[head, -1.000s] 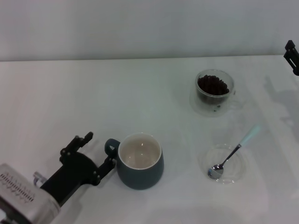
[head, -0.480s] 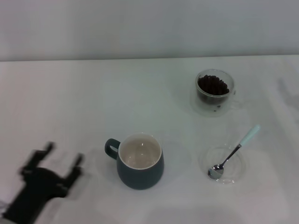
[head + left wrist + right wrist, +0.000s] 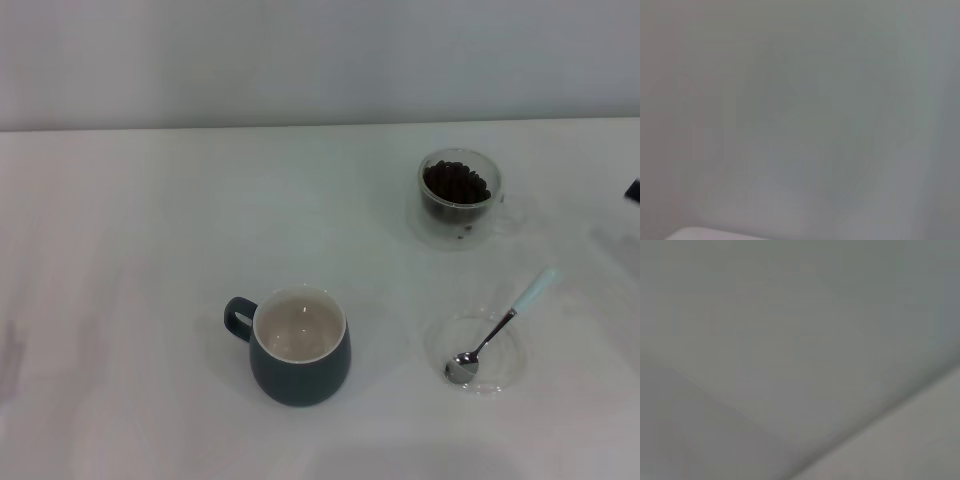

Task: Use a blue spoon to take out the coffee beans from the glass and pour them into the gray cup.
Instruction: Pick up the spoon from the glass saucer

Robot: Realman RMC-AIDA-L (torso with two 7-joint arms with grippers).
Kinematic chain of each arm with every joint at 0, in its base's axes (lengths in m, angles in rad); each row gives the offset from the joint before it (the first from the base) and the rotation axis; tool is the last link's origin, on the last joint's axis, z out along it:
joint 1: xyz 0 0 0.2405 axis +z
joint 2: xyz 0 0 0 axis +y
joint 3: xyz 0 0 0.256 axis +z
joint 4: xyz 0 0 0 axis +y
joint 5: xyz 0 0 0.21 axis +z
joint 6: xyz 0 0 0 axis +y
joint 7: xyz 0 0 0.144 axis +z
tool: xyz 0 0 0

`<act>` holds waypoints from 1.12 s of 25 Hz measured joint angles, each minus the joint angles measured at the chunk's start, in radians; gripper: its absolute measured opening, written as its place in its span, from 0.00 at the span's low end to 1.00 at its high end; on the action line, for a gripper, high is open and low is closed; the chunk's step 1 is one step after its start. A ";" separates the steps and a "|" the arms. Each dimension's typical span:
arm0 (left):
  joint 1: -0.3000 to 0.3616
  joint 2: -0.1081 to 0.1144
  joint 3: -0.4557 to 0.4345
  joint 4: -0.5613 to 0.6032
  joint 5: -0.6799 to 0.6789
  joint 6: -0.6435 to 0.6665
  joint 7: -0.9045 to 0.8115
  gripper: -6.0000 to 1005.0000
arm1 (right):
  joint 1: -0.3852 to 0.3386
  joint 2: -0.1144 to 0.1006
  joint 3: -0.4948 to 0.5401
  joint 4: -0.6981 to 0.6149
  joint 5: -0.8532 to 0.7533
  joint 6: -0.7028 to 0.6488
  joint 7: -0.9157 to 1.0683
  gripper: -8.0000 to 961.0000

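In the head view the gray cup stands upright at the near middle of the table, handle to the left, its cream inside bare. The glass with a heap of coffee beans stands at the far right. The blue spoon lies with its metal bowl on a flat clear saucer and its pale handle pointing away to the right. Only a small dark tip of my right gripper shows at the right edge, well right of the glass. My left gripper is out of view. Both wrist views show only blurred grey.
The white table runs back to a pale wall. The saucer lies near the table's front right, between the gray cup and the right edge.
My left gripper has pulled back from beside the gray cup's handle and left the head view at the lower left. The right gripper's tip has shifted lower along the right edge.
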 joint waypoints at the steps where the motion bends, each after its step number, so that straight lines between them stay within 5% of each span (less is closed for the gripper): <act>1: -0.008 0.000 0.000 -0.006 -0.018 -0.002 -0.006 0.75 | 0.001 0.000 0.000 0.008 -0.022 -0.011 0.021 0.85; 4: -0.027 0.002 0.000 -0.017 -0.041 -0.003 -0.010 0.74 | -0.006 0.013 0.000 0.019 -0.056 -0.038 0.050 0.85; 10: -0.070 0.001 0.000 -0.042 -0.043 -0.011 -0.007 0.74 | -0.020 0.084 -0.001 0.018 -0.081 -0.026 0.049 0.85; 19: -0.101 0.002 -0.001 -0.048 -0.046 -0.030 -0.005 0.74 | -0.009 0.123 -0.013 0.010 -0.082 0.030 0.030 0.85; 28: -0.101 0.002 -0.001 -0.048 -0.047 -0.030 -0.006 0.74 | 0.006 0.140 -0.035 0.008 -0.085 0.035 0.030 0.85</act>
